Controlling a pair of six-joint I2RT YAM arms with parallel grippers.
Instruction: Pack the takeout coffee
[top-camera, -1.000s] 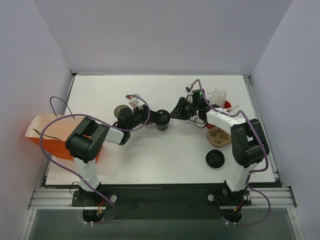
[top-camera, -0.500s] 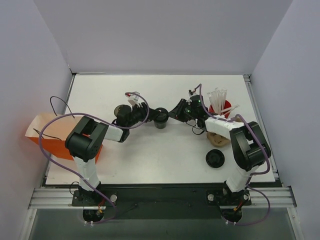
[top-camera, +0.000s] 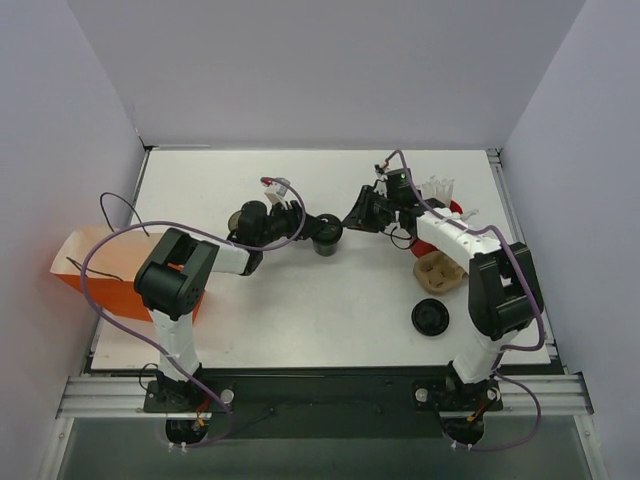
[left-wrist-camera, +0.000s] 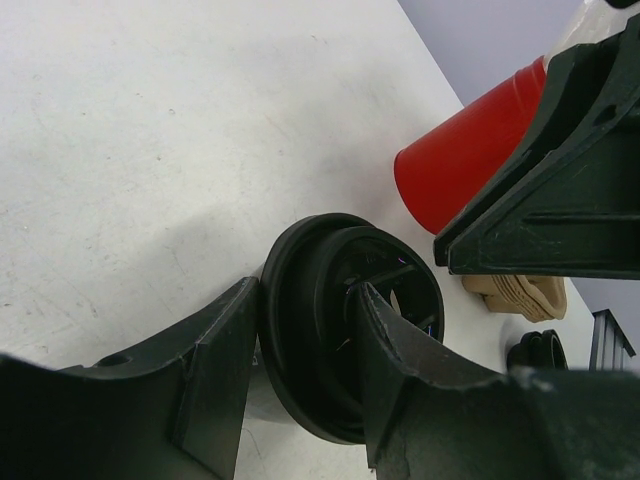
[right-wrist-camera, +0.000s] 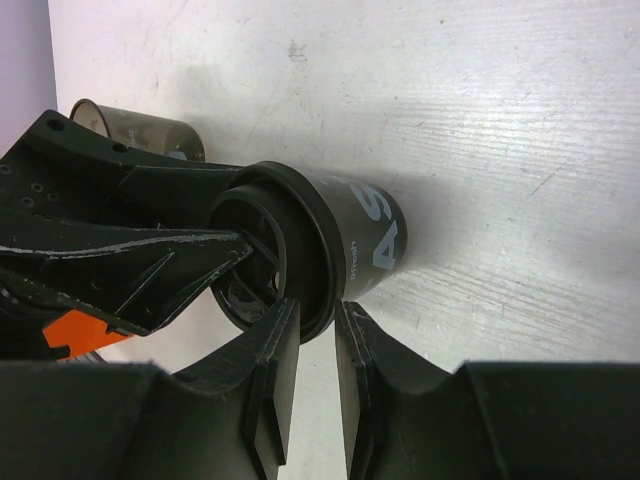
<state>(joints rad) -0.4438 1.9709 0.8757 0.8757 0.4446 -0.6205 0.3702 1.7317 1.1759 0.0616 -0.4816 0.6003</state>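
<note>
The takeout coffee (right-wrist-camera: 368, 245) stands near the middle of the bench (top-camera: 300, 320), between the two arms. It is a small matte dark cup with pale block letters on its side. A thick round black lid (right-wrist-camera: 305, 230) caps it, with moulded ridges in its top.

The left gripper (left-wrist-camera: 305, 300) is spread about half as wide as that lid. It has one flat black finger on each side of the rim, clamping it. The right gripper (right-wrist-camera: 317, 310) has its fingers nearly pressed together, and the tips are by the lid's edge, holding nothing.

Over on the right arm's side sit a glossy red cup (left-wrist-camera: 470, 160) and a tan pulp carrier (left-wrist-camera: 515, 295). A smoky see-through cup (right-wrist-camera: 140, 128) stands near the left arm's wrist.
</note>
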